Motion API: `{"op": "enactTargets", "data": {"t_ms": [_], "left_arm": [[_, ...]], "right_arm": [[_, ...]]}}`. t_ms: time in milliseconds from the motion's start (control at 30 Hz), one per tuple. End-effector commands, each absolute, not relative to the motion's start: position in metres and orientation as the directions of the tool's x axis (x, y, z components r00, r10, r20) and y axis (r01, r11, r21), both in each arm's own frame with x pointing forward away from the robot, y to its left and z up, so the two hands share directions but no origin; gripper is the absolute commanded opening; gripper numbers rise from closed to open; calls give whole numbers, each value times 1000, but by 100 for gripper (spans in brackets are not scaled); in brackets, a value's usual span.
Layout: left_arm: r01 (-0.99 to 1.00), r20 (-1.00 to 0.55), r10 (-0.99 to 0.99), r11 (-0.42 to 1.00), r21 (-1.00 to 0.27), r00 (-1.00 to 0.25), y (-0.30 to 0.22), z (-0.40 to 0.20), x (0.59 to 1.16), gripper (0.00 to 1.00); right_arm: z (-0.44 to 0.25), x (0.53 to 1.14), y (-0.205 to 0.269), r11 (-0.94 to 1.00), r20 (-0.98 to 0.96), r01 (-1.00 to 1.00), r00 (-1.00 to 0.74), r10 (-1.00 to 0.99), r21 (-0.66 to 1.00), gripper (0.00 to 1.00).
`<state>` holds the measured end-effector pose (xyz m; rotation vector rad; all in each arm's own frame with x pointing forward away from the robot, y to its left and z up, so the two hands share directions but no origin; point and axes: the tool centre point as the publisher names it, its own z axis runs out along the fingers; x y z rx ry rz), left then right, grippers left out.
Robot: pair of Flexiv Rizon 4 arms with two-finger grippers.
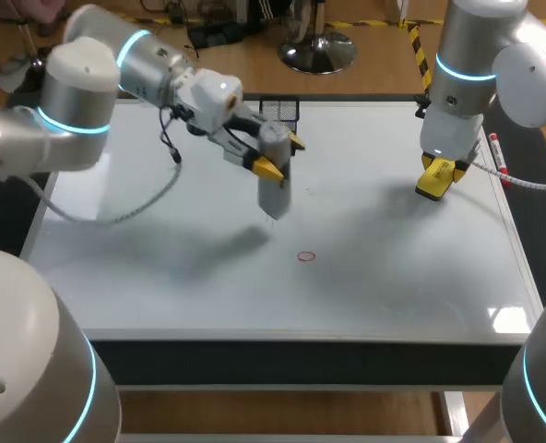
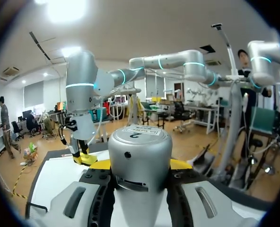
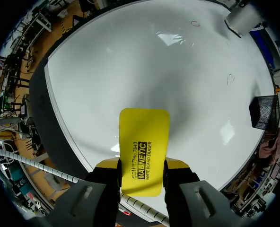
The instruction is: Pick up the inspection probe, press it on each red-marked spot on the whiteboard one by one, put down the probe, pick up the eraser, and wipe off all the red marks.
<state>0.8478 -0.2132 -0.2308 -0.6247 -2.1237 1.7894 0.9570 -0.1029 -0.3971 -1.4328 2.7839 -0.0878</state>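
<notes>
- Left gripper [image 1: 280,155]: jaws closed on the probe [image 1: 275,185], one yellow tip on each side of its grey body. The left wrist view shows the same grip [image 2: 140,165], with the probe [image 2: 140,156] filling the gap between the fingers.
- Right gripper [image 1: 436,175]: jaws closed on the eraser [image 1: 434,182], clamping its long sides. In the right wrist view [image 3: 142,165] the eraser [image 3: 144,151] projects ahead of the fingers toward the board [image 3: 130,71].
- Left arm [image 1: 89,92]: enters from the left and reaches to mid-board. The probe is held near upright, tip down, and the tip appears clear of the board [image 1: 162,258].
- Right arm [image 1: 476,65]: stands near vertical over the far right part of the board. Whether the eraser touches the surface cannot be told.
- Clearance: the two grippers are well apart, with bare board between them.
- Edges: a black mesh basket [image 1: 279,109] sits at the far edge behind the left gripper. A marker [image 1: 497,152] lies along the right edge beside the right gripper.
- Red mark [image 1: 306,257]: a small ring near the board's middle, in front of the probe tip and slightly to its right, not touching it.
- Probe: grey cylinder, with a blunt end.
- Eraser: flat yellow block with rounded corners.
</notes>
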Motion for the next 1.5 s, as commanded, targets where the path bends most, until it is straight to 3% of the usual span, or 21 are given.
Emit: {"op": "enactTargets", "data": {"t_ms": [33,900,1500], "left_arm": [[153,-53,511,157,-976,-858,-185,-214,865,0],[130,-42,504,142,-981,-863,-67,-214,942,0],[86,-20,472,118,-989,-882,-42,-230,965,0]], "right_arm": [[-396,957,-103,578,19,-814,-580,-814,-57,0],[-396,957,-103,578,19,-814,-580,-814,-57,0],[-396,957,-103,578,19,-814,-580,-814,-57,0]]}}
